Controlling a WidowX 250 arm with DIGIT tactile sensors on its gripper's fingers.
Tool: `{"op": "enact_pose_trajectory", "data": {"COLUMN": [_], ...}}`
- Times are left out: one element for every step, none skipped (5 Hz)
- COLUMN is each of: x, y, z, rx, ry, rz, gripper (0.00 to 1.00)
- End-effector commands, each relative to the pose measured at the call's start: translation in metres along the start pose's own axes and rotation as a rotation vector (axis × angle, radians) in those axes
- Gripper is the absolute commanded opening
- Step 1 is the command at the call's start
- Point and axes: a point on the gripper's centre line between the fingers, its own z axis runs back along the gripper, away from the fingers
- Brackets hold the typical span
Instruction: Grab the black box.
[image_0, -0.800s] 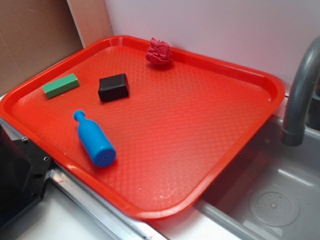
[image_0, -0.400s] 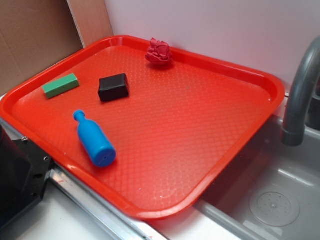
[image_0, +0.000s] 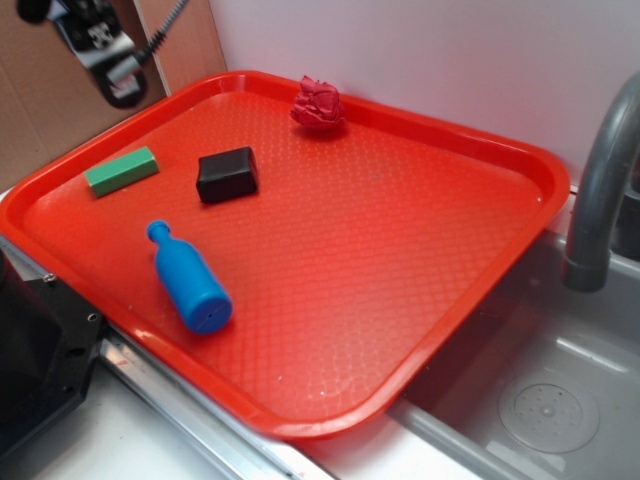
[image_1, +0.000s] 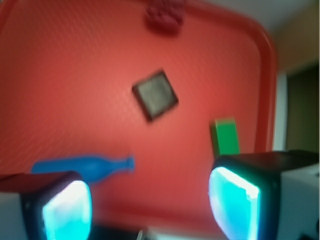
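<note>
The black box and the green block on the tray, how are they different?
The black box is matte black, while the green block is bright green. The black box looks thicker and chunkier; the green block is slim. The black box sits further in on the red tray, while the green block lies near its left rim. Both are small rectangular blocks lying flat, untouched.

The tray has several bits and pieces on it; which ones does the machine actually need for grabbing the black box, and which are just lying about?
Needed for the job:
- black box
- gripper, open, high above the tray

Just lying about:
- green block
- blue bottle, on its side
- crumpled red cloth
- red tray that holds them
- grey faucet
</note>
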Motion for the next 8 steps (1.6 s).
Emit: {"op": "enact_pose_trajectory", "data": {"x": [0.021, 0.036, 0.042, 0.041, 0.043, 0.042, 0.036, 0.037], "y": [0.005, 0.002, 0.002, 0.013, 0.020, 0.026, 0.033, 0.036], "z": [-0.068, -0.081, -0.095, -0.103, -0.107, -0.110, -0.122, -0.117], "rx": [-0.005, -0.006, -0.027, -0.038, -0.063, -0.063, -0.072, -0.066], "ry": [-0.019, -0.048, -0.032, -0.003, 0.007, 0.016, 0.066, 0.045], "rz": [-0.112, -0.133, -0.161, -0.162, -0.194, -0.202, -0.169, -0.137], "gripper": [1.00, 1.00, 1.00, 1.00, 1.00, 1.00, 1.00, 0.00]}}
